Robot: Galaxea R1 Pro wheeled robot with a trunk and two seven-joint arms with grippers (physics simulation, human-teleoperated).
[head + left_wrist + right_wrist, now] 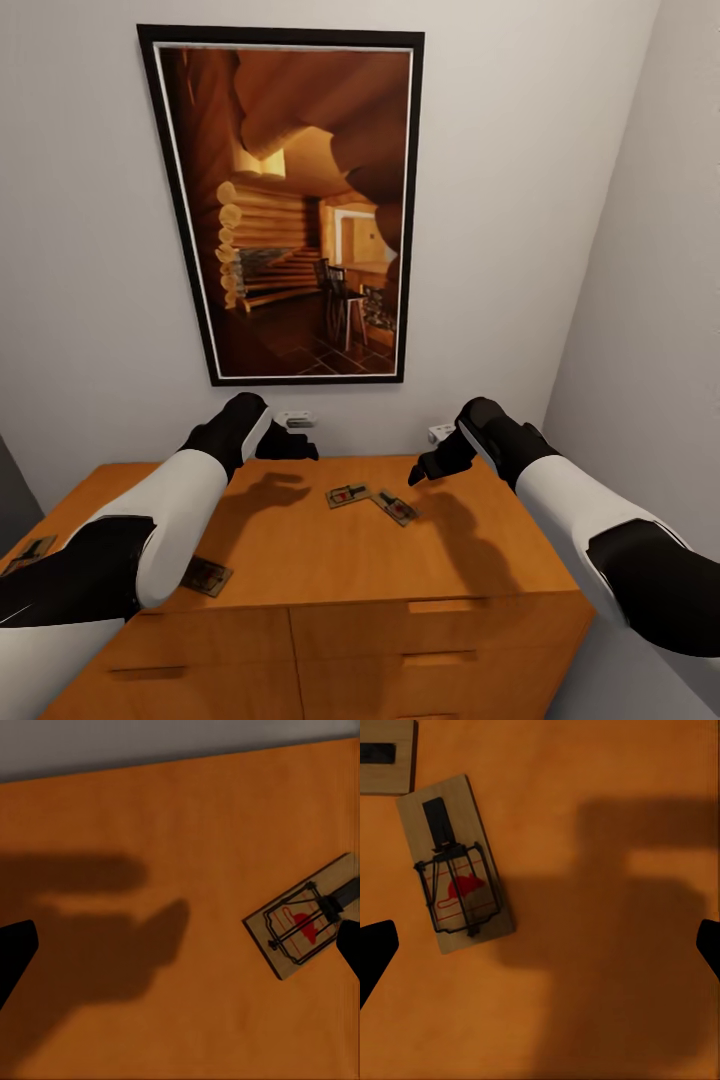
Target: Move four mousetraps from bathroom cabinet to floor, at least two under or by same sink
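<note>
Four mousetraps lie on the orange-brown cabinet (300, 560) top. Two sit together mid-top: one mousetrap (348, 494) and a second mousetrap (397, 507). A third mousetrap (207, 576) lies near the front edge beside my left forearm, and the fourth mousetrap (30, 552) is at the far left edge. My left gripper (288, 446) hovers open over the back of the top; its wrist view has a mousetrap (306, 919) off to one side of the gripper (180, 949). My right gripper (432, 466) hovers open, apart from a mousetrap (455, 886) seen beside the gripper (540, 945).
A dark-framed picture of a log cabin (295, 205) hangs on the white wall behind the cabinet. A side wall (650, 300) closes in on the right. Two small white parts of my wrists show against the wall just above the top. Drawer fronts (420, 650) face me below.
</note>
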